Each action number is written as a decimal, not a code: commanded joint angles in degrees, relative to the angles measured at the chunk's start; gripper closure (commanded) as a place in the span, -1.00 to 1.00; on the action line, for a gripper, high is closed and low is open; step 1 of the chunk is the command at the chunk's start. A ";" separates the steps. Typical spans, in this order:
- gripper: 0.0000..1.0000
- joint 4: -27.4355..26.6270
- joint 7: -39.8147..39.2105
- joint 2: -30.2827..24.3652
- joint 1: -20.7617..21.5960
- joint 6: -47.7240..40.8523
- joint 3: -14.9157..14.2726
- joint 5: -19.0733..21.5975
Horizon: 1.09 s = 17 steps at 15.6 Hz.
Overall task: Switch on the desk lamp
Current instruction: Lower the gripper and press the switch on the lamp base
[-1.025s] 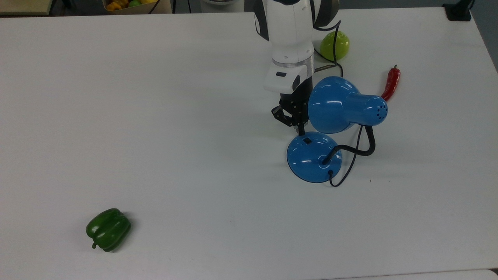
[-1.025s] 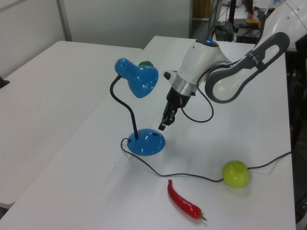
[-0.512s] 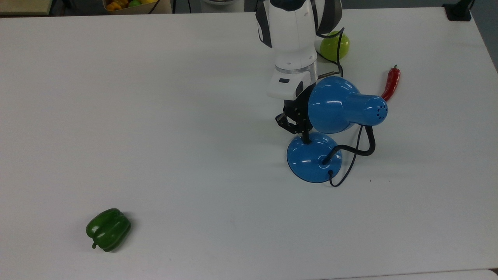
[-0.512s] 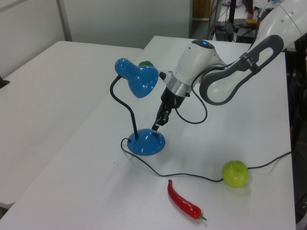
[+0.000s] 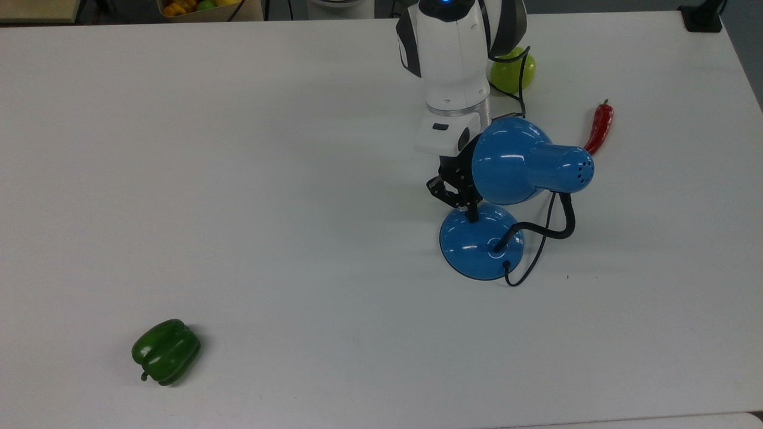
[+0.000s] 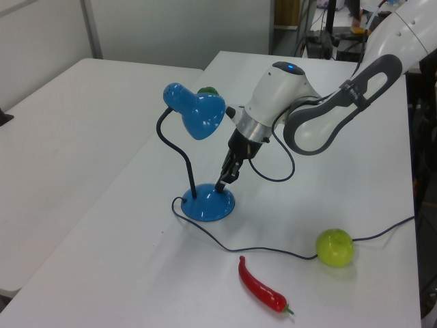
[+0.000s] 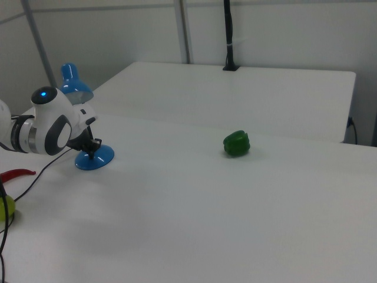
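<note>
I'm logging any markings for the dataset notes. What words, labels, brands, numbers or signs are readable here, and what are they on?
None can be read.
Desk lamp: plain glossy blue shade and base, no lettering seen.
Robot arm: white casing, no legible text.
Green bell pepper, red chili pepper, green apple and table: unmarked.

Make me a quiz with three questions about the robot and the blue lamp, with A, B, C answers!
1. Where is the hand?
A. on the lamp's base
B. on the green pepper
C. by the chili

2. What colour is the desk lamp?
A. red
B. blue
C. yellow

3. How does the red chili lie?
A. in the hand
B. under the shade
C. loose on the table

Answers: 1 A, its tip meets the round base. 2 B, shade and base are glossy blue. 3 C, it lies apart on the table.
</note>
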 commanded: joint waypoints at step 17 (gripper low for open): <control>1.00 -3.64 -0.71 -5.41 -1.57 -0.14 2.03 0.97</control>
